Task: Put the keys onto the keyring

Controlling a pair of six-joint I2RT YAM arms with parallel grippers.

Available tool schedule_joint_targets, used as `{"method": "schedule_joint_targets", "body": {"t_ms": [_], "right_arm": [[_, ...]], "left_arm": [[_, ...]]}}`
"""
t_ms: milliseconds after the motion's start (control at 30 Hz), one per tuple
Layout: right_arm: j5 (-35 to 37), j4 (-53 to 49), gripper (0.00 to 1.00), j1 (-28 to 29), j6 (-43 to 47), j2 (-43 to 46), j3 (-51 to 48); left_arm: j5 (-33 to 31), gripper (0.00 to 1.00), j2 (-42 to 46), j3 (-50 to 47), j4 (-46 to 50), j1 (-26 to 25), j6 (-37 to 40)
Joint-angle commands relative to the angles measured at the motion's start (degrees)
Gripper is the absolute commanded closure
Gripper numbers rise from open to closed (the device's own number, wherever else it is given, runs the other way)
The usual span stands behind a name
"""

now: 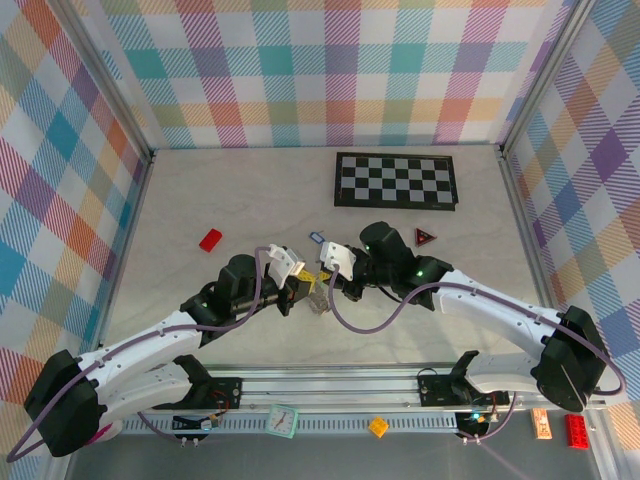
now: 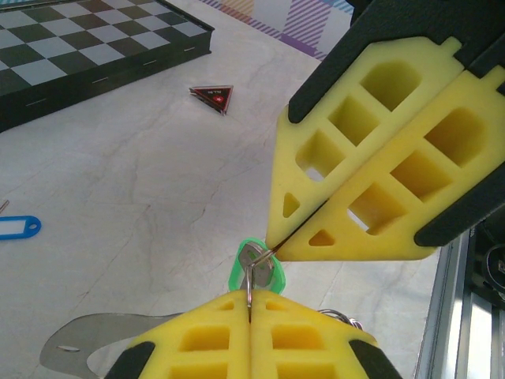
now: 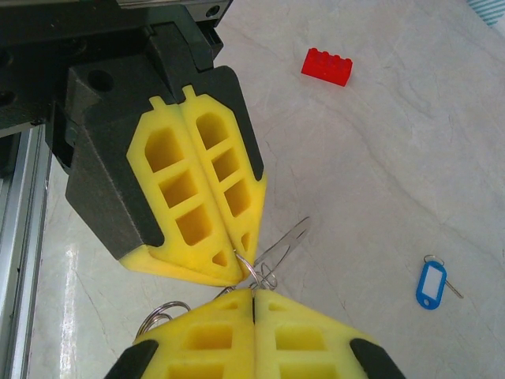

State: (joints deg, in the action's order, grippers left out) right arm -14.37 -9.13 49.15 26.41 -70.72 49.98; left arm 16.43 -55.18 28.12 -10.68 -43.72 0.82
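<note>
**Both grippers closed on the keyring; green key between the tips**

Top external: The left gripper (image 1: 311, 297) and right gripper (image 1: 329, 289) meet tip to tip near the middle of the table (image 1: 180, 200). Their own bodies cover what they hold. From the meeting point:
- The blue key (image 1: 316, 237) lies loose and near at 12 o'clock.
- The red block (image 1: 210, 239) is at 10 o'clock and the red triangle (image 1: 426, 236) at 2 o'clock, both well apart.
- The chequered board (image 1: 395, 180) lies farther off at 1 o'clock.

Left wrist: The left gripper (image 2: 249, 304) rises from 6 o'clock, its yellow pads pressed flat together on a thin wire of the keyring (image 2: 249, 276). The right gripper (image 2: 276, 246) enters from 2 o'clock, pads likewise together, its tip touching the same metal. The green key (image 2: 268, 276) sits between the two tips, partly behind the wire. The blue key (image 2: 16, 227) is at 9 o'clock, the red triangle (image 2: 213, 96) at 12 o'clock and the chequered board (image 2: 79, 47) at 11 o'clock.

Right wrist: The right gripper (image 3: 253, 300) stands at 6 o'clock, pads together on the wire. The left gripper (image 3: 235, 268) comes from 10 o'clock, closed, nipping the keyring (image 3: 272, 257). A thin loop of the keyring juts toward 1 o'clock, and more rings hang at 8 o'clock. The red block (image 3: 327, 66) is at 1 o'clock. The blue key (image 3: 430, 284) lies flat on the table at 3 o'clock.
</note>
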Motion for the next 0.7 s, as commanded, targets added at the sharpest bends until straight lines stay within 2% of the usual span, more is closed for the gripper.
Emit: {"method": "schedule_joint_targets", "body": {"t_ms": [0, 400, 667], "right_arm": [[-1.8, -0.3, 1.0, 0.1, 0.3, -0.6, 0.8], [-7.0, -3.5, 1.0, 0.2, 0.9, -1.5, 1.7], [-5.9, -3.3, 1.0, 0.2, 1.2, -1.2, 1.6]], "left_arm": [[0.5, 1.0, 0.1, 0.4, -3.5, 0.3, -0.7], [0.0, 1.0, 0.1, 0.6, -4.0, 0.4, -0.7], [0.2, 1.0, 0.3, 0.4, -5.1, 0.3, -0.7]]}}
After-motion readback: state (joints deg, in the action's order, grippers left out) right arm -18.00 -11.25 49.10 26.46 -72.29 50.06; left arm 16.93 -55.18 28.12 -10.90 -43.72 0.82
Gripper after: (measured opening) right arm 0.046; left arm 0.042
